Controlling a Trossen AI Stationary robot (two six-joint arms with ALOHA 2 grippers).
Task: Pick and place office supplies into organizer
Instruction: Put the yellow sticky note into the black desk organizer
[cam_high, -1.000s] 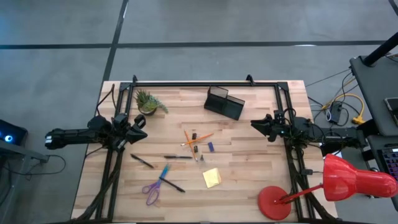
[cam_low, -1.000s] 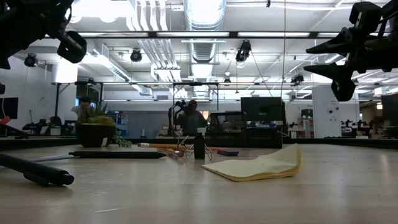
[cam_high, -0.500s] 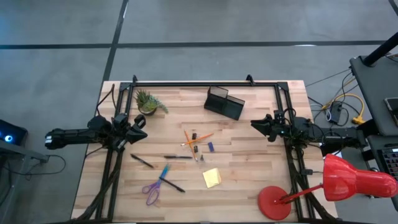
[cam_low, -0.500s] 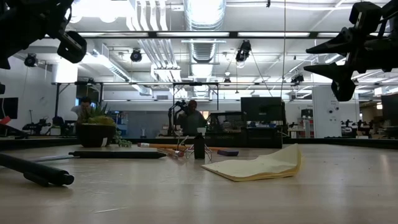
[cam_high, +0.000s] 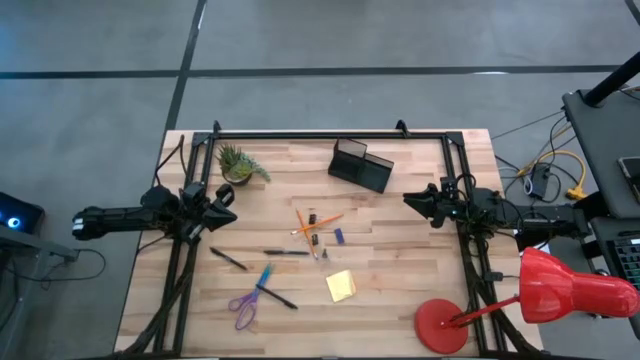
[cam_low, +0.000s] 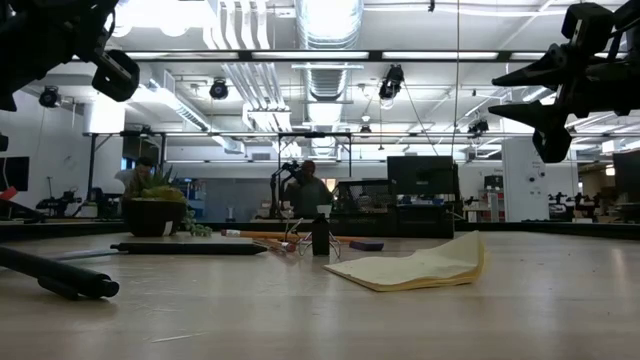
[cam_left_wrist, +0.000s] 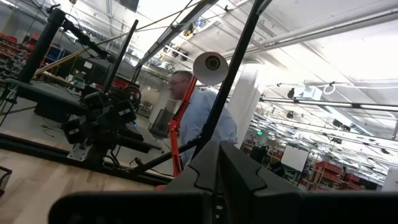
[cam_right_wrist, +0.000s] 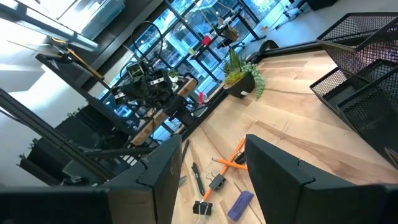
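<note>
Nothing moved since a second ago: my left gripper (cam_high: 226, 207) pinched closed, empty, at desk's left edge; right gripper (cam_high: 412, 201) spread, empty, at right edge. Scissors (cam_high: 243, 305), sticky-note pad (cam_high: 340, 285) untouched; organizer (cam_high: 361, 165) unfilled. Task unstarted.

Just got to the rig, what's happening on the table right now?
Nothing is being handled. The left gripper hangs at the table's left edge, shut and empty; the right gripper hangs at the right edge, open. The supplies lie loose mid-table: scissors, sticky pad, pencils, pens. The organizer sits at the back; no supplies show in it. Sorting has not started.
</note>
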